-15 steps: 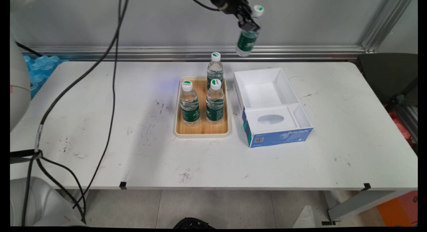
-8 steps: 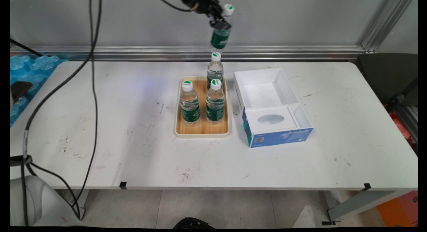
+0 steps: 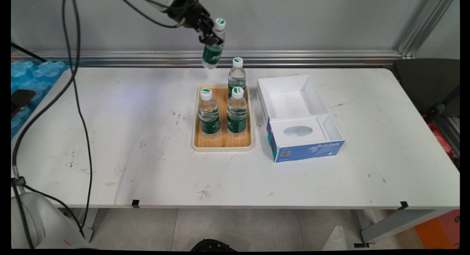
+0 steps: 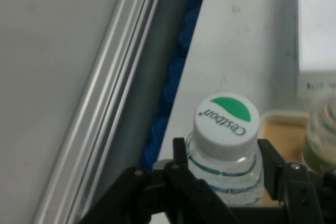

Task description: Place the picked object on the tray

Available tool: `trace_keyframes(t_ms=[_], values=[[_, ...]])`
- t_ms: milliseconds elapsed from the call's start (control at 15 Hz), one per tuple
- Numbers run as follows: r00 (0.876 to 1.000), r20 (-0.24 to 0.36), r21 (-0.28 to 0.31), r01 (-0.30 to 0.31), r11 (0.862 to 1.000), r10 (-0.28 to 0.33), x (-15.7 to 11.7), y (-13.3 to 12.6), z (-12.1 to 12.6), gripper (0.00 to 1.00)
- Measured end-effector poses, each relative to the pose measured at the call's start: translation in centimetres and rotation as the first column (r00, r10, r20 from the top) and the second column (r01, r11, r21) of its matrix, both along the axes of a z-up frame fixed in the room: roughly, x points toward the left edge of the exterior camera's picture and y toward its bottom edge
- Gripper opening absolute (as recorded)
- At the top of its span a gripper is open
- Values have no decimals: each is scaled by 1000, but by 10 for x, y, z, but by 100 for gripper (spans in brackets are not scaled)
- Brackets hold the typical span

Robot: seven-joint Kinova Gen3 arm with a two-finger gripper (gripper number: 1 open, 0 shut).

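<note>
Aloft, gripper (image 3: 210, 37) clamps bottle (image 3: 213, 51); tray (image 3: 222, 146) below.

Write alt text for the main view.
A black pincer holds a water bottle in the air above the white table's far edge. Below, three bottles stand on a wooden tray beside an open white box.

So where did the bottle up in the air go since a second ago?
The gripper, shut on the held bottle, carried it leftward across the picture and a little lower: from high above the white box to above the table's far edge, left of the back bottle. It never let go. The three bottles on the wooden tray and the box stayed put.
</note>
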State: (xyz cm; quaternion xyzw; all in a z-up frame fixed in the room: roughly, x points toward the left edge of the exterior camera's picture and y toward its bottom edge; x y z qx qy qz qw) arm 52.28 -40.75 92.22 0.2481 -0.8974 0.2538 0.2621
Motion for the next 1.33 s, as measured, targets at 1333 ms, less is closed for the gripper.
trace_keyframes(t_ms=[1333], values=[[984, -104, 81, 152, 985, -143, 36, 55, -39, 0]])
